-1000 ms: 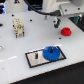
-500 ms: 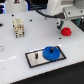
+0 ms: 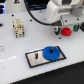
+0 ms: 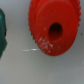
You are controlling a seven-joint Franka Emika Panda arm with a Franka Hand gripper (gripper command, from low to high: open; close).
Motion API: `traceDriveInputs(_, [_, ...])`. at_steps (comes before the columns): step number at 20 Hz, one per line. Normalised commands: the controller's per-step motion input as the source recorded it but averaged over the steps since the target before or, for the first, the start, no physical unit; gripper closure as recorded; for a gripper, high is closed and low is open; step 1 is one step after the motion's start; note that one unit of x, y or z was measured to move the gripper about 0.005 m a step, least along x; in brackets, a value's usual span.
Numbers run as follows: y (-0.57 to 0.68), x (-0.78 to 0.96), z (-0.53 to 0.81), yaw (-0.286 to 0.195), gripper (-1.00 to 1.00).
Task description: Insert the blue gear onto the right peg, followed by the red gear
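The blue gear [image 3: 52,53] sits on the grey plate [image 3: 31,52], apparently already over the right peg. The red gear [image 3: 65,31] lies on the counter [image 3: 20,70] at two o'clock from the plate, under the gripper [image 3: 65,28]; whether its fingers are apart, I cannot tell. An off-centre descent could push the gear aside.

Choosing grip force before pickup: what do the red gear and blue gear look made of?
Red gear: likely moulded plastic, uniform bright red, a slight sheen and pale scuffs near its bore. Blue gear: probably the same plastic, saturated even blue; the exterior view is too coarse to show its finish.
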Motion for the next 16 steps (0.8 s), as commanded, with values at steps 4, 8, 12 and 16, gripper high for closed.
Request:
traceDriveInputs(4, [-0.01,-0.13,-0.17,0.0,1.0])
traceDriveInputs(8, [0.01,-0.14,-0.04,0.0,1.0])
traceDriveInputs(12, [0.01,-0.11,0.03,0.0,1.0])
traceDriveInputs(16, [-0.02,-0.03,0.16,0.0,1.0])
